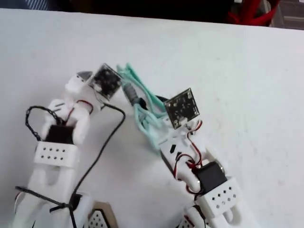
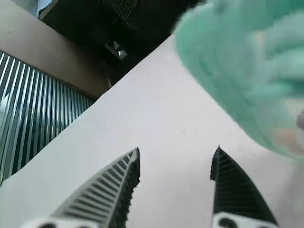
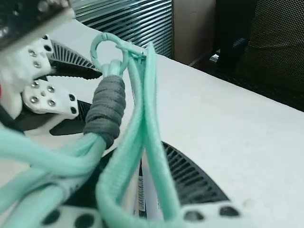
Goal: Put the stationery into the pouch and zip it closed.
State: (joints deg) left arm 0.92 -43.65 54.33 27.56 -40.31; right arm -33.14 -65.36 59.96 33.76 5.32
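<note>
The teal pouch (image 1: 145, 107) lies crumpled on the white table between the two arms. My right gripper (image 3: 142, 161) is shut on its teal edges (image 3: 149, 118), with one dark ribbed finger (image 3: 190, 175) showing beneath them. A grey wrapped pull (image 3: 107, 109) ending in a teal ring (image 3: 107, 47) hangs from the pouch, also visible as a grey pull (image 1: 130, 92) from above. A white printed item (image 3: 142, 190) sits in the fold. My left gripper (image 2: 176, 156) stands open just beside the pouch (image 2: 247, 71), nothing between its fingers (image 2: 130, 171).
A black cable (image 1: 102, 147) runs from my left wrist camera back along that arm. The table's back edge borders a dark area with a red object (image 1: 251, 12) at the far right. Bare tabletop spreads to the right and back.
</note>
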